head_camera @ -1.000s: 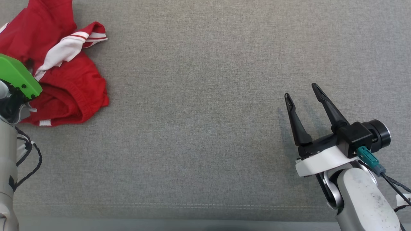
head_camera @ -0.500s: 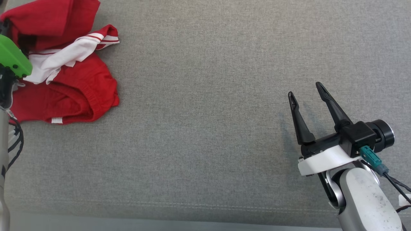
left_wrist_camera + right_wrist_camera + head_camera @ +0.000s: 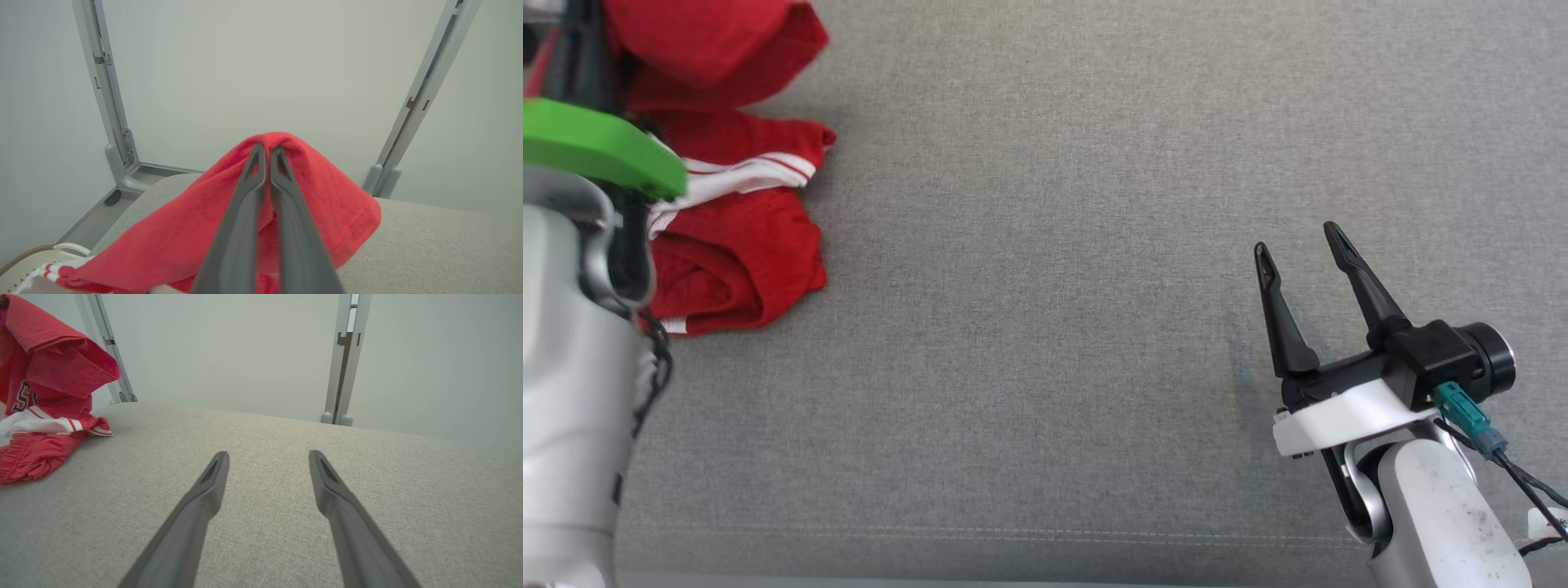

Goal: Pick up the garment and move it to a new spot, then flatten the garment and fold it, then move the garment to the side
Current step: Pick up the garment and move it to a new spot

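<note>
Two-fingered left gripper (image 3: 268, 149) clamped on raised garment (image 3: 339, 204); right gripper (image 3: 1296, 237) apart, low.

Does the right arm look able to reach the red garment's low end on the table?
Probably yes: only bare table lies between the open right gripper and the garment. It is a long reach across, though, and the left gripper grips the raised fold.
</note>
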### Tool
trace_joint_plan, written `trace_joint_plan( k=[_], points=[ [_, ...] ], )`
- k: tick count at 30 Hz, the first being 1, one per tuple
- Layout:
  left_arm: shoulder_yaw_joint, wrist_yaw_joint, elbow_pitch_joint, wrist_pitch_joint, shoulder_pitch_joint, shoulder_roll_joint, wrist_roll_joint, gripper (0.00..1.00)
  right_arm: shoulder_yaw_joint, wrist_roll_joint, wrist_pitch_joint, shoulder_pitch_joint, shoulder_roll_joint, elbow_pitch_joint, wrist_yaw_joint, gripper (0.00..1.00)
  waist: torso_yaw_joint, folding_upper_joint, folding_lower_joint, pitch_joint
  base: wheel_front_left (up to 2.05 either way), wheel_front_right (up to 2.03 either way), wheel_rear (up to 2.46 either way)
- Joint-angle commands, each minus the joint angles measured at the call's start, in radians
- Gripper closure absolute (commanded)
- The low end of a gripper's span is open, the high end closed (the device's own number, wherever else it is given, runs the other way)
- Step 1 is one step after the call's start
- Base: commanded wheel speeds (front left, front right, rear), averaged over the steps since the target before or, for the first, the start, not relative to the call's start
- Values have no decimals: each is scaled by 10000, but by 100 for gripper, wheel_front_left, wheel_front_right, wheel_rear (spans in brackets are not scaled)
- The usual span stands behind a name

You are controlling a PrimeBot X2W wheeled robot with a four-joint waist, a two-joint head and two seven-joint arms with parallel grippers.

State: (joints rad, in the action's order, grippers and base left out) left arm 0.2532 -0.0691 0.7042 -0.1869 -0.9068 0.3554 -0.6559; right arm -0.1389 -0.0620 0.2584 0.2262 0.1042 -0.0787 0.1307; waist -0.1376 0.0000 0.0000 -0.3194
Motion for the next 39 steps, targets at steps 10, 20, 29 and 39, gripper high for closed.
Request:
trace_joint_plan(
  k=[10, 20, 29, 39],
  points=[
    [570, 1575, -5185, 309, 3200, -155, 610, 100, 180, -85, 84, -229, -267, 57, 1, 0, 669, 0, 0, 227, 0, 0, 0],
    [2176, 2053, -7732, 1476, 4331, -602, 1238, 100, 291, -284, 97, -73, -478, 167, 1, 0, 1769, 0, 0, 339, 0, 0, 0],
    [3328, 1735, -6964, 1916, 3697, -1380, 1468, 100, 222, -615, 99, -104, -529, 293, 1, 0, 2884, 0, 0, 300, 0, 0, 0],
    [4206, 1247, -5668, 2062, 2949, -2086, 1657, 100, 82, -1222, 100, -184, -533, 548, 1, 0, 4364, 0, 0, 11, 0, 0, 0]
  ],
)
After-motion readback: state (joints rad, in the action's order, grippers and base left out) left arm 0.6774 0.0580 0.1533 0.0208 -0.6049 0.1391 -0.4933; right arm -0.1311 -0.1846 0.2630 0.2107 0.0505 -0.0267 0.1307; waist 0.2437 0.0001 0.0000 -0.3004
